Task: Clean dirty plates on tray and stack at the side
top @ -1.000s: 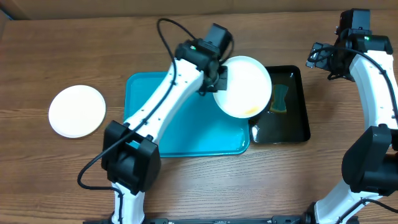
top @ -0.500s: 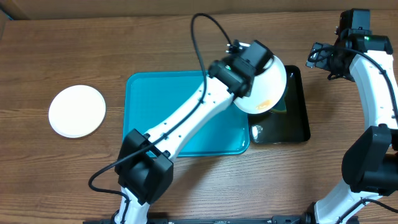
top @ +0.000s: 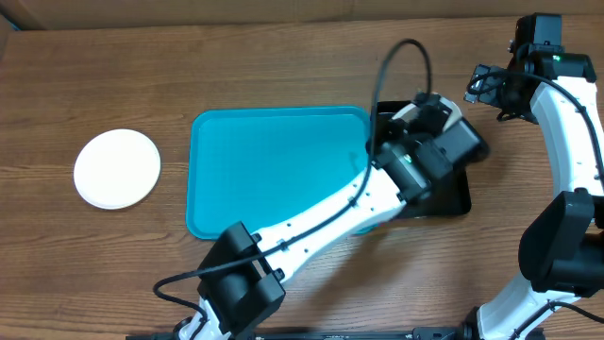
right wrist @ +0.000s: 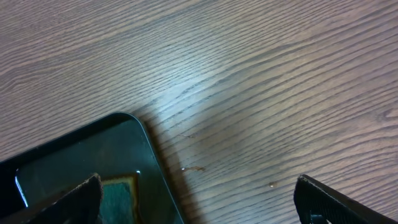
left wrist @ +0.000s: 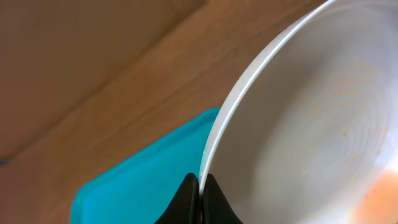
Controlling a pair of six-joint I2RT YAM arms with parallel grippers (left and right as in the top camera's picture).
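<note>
Just past the right end of the large turquoise-blue rectangular plastic tray (top: 274,170), over the smaller black rectangular basin (top: 455,196), the left fingers (left wrist: 185,200) are pinched narrow on the rim of a round white shallow plate (left wrist: 311,124). The overhead view hides that plate under the arm. The wrist view shows a pale orange smear (left wrist: 380,198) on its face.

The step in hand looks like cleaning, with a dirty plate held off the tray at the basin for washing. The next move probably calls for lowering the plate into the basin without letting it slip from a rim-only grip. It also likely needs the right arm to come in and rub off the smear, perhaps with the greenish pad (right wrist: 118,190) lying in the basin. The right fingers (right wrist: 320,202) are spread wide and hold nothing, hovering beyond the basin's far corner, on the side away from the tray.

Two plates show: the one held, and a second, clean-looking round white plate (top: 117,168). It lies flat on the wooden bench (top: 283,57), well apart from the tray's left end, and is likely the start of the stack. No third plate is visible. One tray shows, with no plate on its visible part, plus one basin and two arms.
</note>
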